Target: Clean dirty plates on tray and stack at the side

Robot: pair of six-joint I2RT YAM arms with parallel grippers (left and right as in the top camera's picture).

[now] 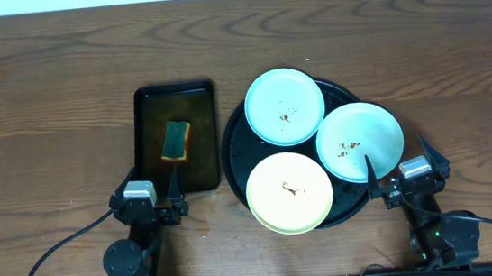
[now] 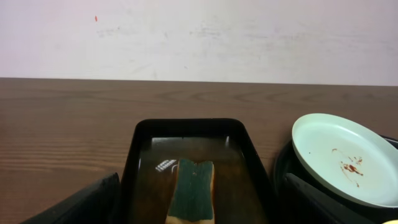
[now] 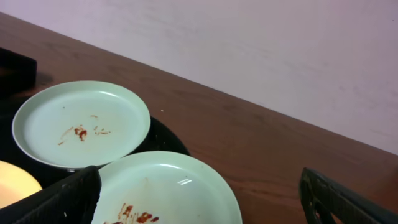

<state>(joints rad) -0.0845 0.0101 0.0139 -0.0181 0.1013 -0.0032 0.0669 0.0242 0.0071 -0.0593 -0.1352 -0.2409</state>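
The brown wood-grain surface is bare on its left side. The left pincer sits at the near end of the rectangular black tray with its fingers spread wide, holding nothing. In that tray lies a sponge, green face up over a yellow layer, on a wet-looking, glossy floor.

Just right of it is the round black tray, which carries all three plates. The far mint plate is on the tray's far side and has a few red-brown specks near its middle. The yellow plate is on the near side, with a small brown speck, and its edge reaches out over the tray's near rim. The right mint plate covers the tray's right rim and has brown smears. The three rims lie close together.

The right pincer is at that plate's near edge, spread wide and empty. One finger lies over the plate's rim; I cannot tell whether it touches.
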